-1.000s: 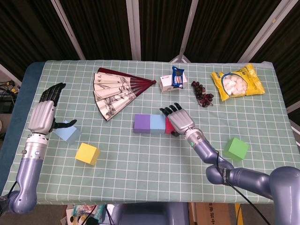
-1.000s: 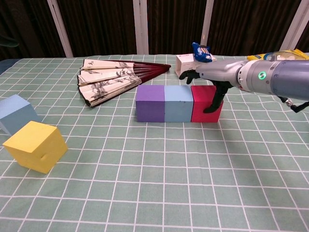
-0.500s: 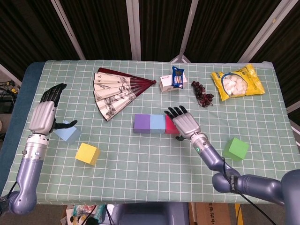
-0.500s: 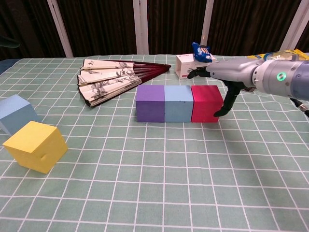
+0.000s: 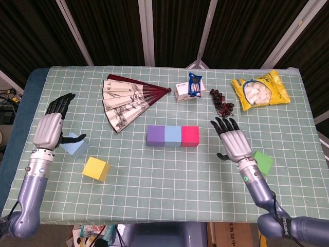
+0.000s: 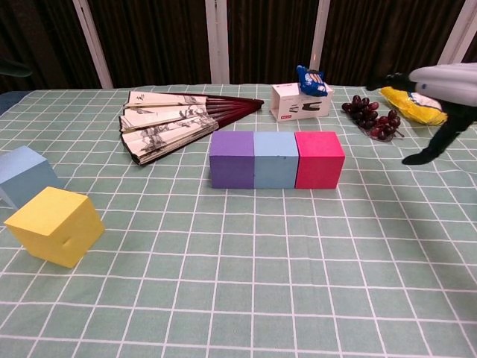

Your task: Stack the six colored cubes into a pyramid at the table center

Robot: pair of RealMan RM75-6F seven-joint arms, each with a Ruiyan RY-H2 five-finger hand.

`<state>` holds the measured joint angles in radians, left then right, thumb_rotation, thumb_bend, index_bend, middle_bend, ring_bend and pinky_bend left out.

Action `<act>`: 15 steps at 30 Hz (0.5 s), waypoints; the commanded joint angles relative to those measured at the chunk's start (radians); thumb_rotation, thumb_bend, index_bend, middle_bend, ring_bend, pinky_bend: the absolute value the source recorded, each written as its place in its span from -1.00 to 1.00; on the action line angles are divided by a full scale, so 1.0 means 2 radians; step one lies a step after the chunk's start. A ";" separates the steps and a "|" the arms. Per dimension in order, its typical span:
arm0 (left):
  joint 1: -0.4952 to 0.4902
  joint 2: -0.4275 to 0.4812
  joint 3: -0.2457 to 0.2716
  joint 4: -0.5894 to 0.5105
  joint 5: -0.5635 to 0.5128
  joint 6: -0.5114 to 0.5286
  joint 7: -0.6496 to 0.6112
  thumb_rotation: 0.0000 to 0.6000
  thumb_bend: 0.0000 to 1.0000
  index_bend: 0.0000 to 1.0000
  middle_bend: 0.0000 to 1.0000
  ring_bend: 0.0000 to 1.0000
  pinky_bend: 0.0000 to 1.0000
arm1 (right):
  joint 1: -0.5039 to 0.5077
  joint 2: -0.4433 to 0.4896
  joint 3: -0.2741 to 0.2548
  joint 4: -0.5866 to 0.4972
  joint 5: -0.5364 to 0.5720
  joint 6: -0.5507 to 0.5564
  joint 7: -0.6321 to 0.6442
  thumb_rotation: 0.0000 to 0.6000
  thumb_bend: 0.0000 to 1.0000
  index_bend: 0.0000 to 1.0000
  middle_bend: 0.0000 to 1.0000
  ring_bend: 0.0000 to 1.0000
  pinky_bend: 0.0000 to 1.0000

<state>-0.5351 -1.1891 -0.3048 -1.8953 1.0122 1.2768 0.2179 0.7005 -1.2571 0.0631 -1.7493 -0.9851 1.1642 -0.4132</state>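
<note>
Green checked tablecloth (image 5: 169, 170) noted. At frame centre a base row is laid: purple cube (image 5: 155, 136), blue cube (image 5: 172, 136), red cube (image 5: 190, 136), touching. Unstacked: yellow cube (image 5: 96, 168), pale blue cube (image 5: 73, 145) (lower left), green cube (image 5: 261, 161). Left hand (image 5: 49, 129) and right hand (image 5: 234, 140) are spread wide, holding nothing.

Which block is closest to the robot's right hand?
The green block, just beside the right hand. All the others sit farther left.
</note>
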 commanded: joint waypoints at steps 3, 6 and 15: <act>-0.001 -0.004 0.005 -0.001 0.001 0.001 0.010 1.00 -0.76 -1.00 -0.93 -0.94 -1.00 | -0.051 0.032 -0.020 -0.017 -0.027 0.030 0.048 1.00 -0.59 -1.00 -0.96 -1.00 -1.00; -0.002 -0.006 0.006 -0.003 0.001 0.002 0.016 1.00 -0.76 -1.00 -0.93 -0.94 -1.00 | -0.065 0.043 -0.024 -0.017 -0.028 0.025 0.067 1.00 -0.59 -1.00 -0.96 -1.00 -1.00; -0.002 -0.010 0.003 -0.009 0.006 0.014 0.022 1.00 -0.76 -1.00 -0.93 -0.94 -1.00 | -0.078 0.040 -0.023 -0.019 -0.008 0.001 0.062 1.00 -0.59 -1.00 -0.96 -1.00 -1.00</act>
<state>-0.5401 -1.2091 -0.2985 -1.9117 1.0245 1.3048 0.2631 0.5490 -1.1699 0.0158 -1.7870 -1.0183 1.1775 -0.2819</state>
